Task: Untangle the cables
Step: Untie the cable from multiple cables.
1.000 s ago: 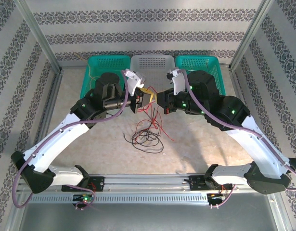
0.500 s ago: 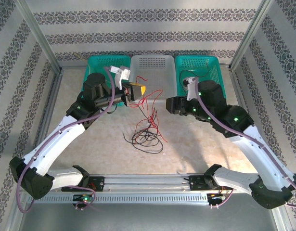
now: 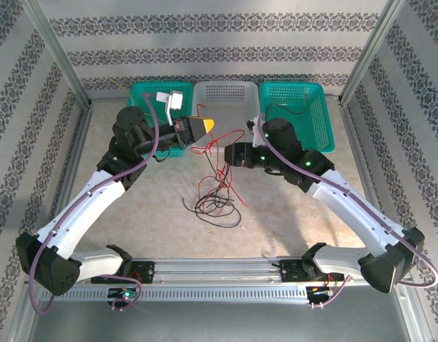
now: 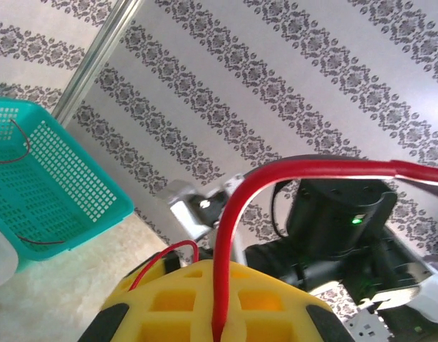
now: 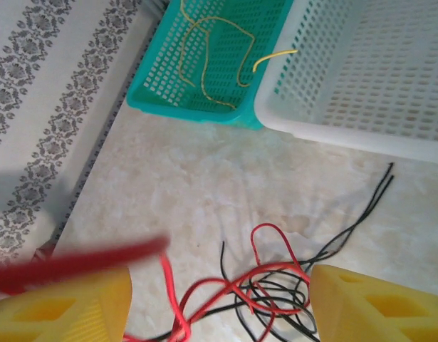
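A tangle of red and black cables lies on the table in the middle. One red cable rises from it to my left gripper, whose yellow fingers are shut on it above the table near the left teal basket. In the left wrist view the red cable arcs out of the pinch of the left gripper. My right gripper hangs open just right of that strand. In its wrist view the right gripper is open above the tangle, with the blurred red strand by its left finger.
Three baskets stand along the back: a teal one holding a yellow cable, a white one, and a teal one holding a dark cable. A metal frame rail runs along the near edge.
The right gripper has opened and let go, swung off to the right, then come back towards the red strand. The left gripper has carried the red cable up and back-left.
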